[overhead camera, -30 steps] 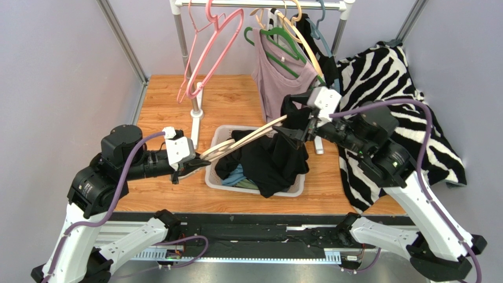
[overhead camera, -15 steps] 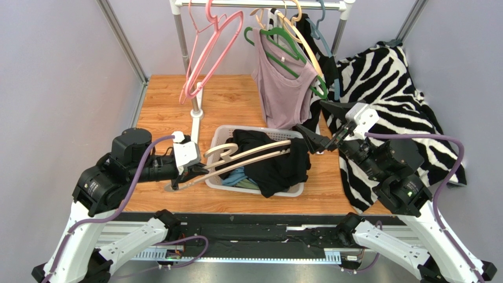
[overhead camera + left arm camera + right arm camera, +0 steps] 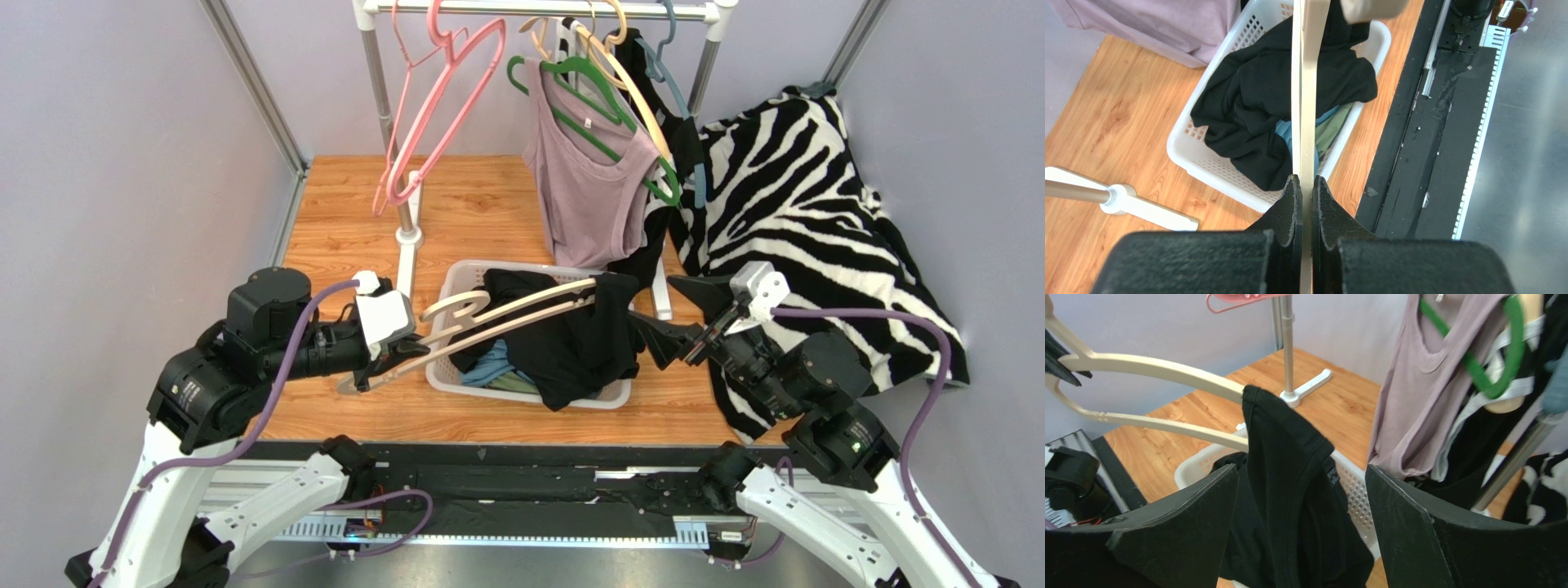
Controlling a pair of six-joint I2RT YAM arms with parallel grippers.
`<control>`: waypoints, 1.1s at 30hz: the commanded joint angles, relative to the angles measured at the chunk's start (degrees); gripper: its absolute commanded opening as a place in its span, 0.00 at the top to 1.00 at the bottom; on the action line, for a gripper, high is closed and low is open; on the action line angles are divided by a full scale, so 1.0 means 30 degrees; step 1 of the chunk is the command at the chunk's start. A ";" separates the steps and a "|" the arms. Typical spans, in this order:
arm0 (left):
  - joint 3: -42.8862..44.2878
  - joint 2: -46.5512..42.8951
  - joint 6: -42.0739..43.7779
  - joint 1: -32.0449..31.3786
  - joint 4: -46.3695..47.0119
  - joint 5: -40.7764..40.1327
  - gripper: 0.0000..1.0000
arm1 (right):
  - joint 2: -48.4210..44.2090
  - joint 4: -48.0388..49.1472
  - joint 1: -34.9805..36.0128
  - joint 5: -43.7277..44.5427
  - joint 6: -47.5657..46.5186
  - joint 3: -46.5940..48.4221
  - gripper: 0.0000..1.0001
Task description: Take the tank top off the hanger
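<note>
Over the perforated basket (image 3: 610, 398), the left gripper (image 3: 1303, 184) clamps a curved cream hanger (image 3: 515, 309). A limp black tank top (image 3: 1284, 453) drapes its end. The right gripper (image 3: 653, 304) has its jaws spread wide.

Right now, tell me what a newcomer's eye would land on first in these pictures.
A cream-coloured hanger, clamped in the left arm's jaws, reaches across the white plastic laundry basket at the middle of the wooden table, with a black tank top draped off its far end. A bold zebra-striped cloth covers the right rear corner.
</note>
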 commanded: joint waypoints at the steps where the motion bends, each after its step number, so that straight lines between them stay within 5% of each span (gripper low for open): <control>1: 0.1102 0.0256 -0.0339 0.0089 0.1106 0.0025 1.00 | 0.1161 -0.0129 -0.0025 -0.1054 0.1845 -0.0689 0.20; 9: 0.1542 0.0433 -0.0399 0.0235 0.1077 0.0112 1.00 | 0.3067 0.1393 -0.0025 -0.1904 0.2725 -0.1071 0.29; 18: 0.0783 0.0257 -0.0516 0.0440 0.1427 -0.0763 1.00 | 0.3099 -0.0270 -0.0054 -0.1173 0.2433 0.0684 1.00; 24: -0.0125 -0.0123 -0.0312 0.0587 0.1109 -0.1880 1.00 | 0.2746 -0.1067 -0.0025 0.0613 0.1468 0.2735 1.00; 33: 0.0222 -0.1441 0.2032 0.0587 -0.2202 0.0991 1.00 | 0.6463 -0.0686 -0.0287 0.3310 0.0471 0.5810 1.00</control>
